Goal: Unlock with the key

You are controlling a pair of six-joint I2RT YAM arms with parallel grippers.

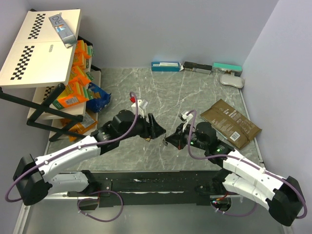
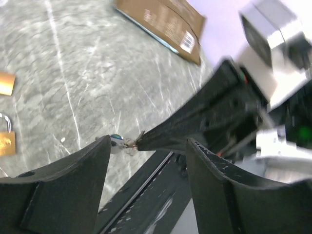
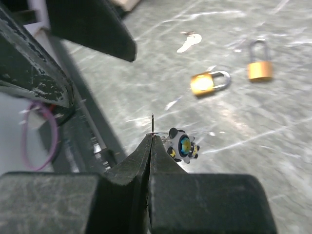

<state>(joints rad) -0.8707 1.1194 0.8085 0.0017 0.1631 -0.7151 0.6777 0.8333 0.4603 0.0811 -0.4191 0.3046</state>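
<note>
Top view: left hand [image 1: 155, 127] and right hand [image 1: 170, 140] meet tip to tip over the desk [image 1: 195, 92], almost touching. A brown packet [image 1: 230, 123] lies just outside the right wrist. The snack shelf [image 1: 73, 92] is well off behind the left arm. Padlocks are too small to make out here.

Left wrist view: left hand [image 2: 148, 146] released, fingers [image 2: 73, 170] spread wide, nothing in them. The right hand's tip pokes in between them with the charm [image 2: 117, 141] dangling. One padlock [image 2: 6, 139] lies flat, well out to the side of the fingers.

Right wrist view: right hand [image 3: 152, 141] clenched on the key [image 3: 152, 122], a thin sliver sticking past the tips, seen edge-on. The charm [image 3: 183, 145] sits just beside the tips. Ahead lie the near padlock [image 3: 207, 82] and, beside it, the far padlock [image 3: 259, 66]. A loose key [image 3: 190, 42] is further on. All are apart from each other.

Judgement: the key looks pinched at its very end, so it may pivot. Keep the clamp firm and line the blade with the keyhole. The left hand should probably pin the lock body.

Room: open desk ahead of the right hand. It is tight only between the two hands, and the near desk edge is close below. Separate the hands before swinging.
</note>
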